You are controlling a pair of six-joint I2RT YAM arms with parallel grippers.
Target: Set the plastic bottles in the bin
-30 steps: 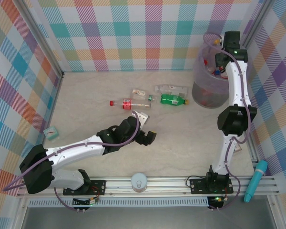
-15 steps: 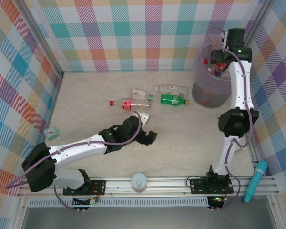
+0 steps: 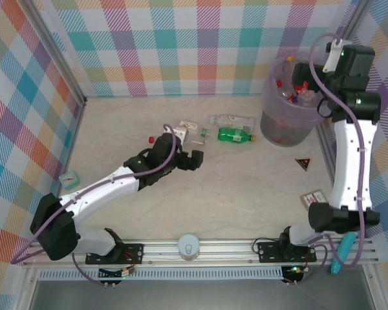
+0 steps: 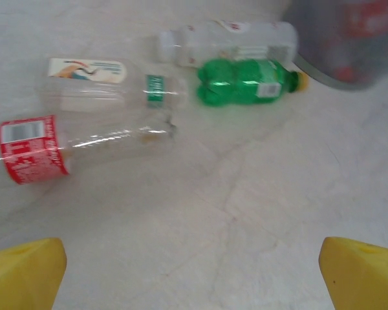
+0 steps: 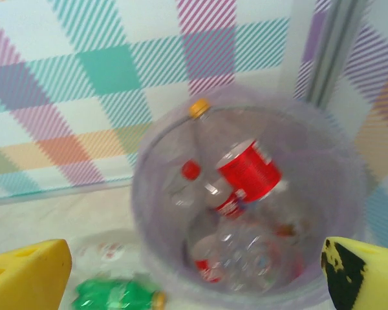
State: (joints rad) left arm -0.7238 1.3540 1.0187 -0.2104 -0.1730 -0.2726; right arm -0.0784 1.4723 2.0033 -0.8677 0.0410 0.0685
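The pale marbled counter [image 3: 246, 194] carries the round translucent grey-purple plastic bin [image 3: 281, 126] in its far right corner, already holding several clear, mostly red-labelled bottles. The right tool [image 3: 302, 77] hangs over the bin's mouth, its yellow-tipped fingers wide apart and gripping nothing. The left tool [image 3: 194, 161] hovers mid-counter, its fingers likewise spread wide and empty, touching nothing. Four plastic bottles lie on their sides in a loose row between mid-counter and the far edge, just beyond that tool. They are a green bottle with a yellow cap [image 4: 246, 81] nearest the bin, a clear bottle [image 4: 226, 44] just behind it, a clear bottle with a white-and-orange label [image 4: 87, 71], and a clear red-labelled bottle [image 4: 32, 150] closest to the left tool. In the left wrist view the red-labelled one sits ahead and to the left, its long axis running roughly along the line between the two fingertips. By my reading the left arm is much the nearer, and the tool needs a wrist turn before it can close across the bottle's body.
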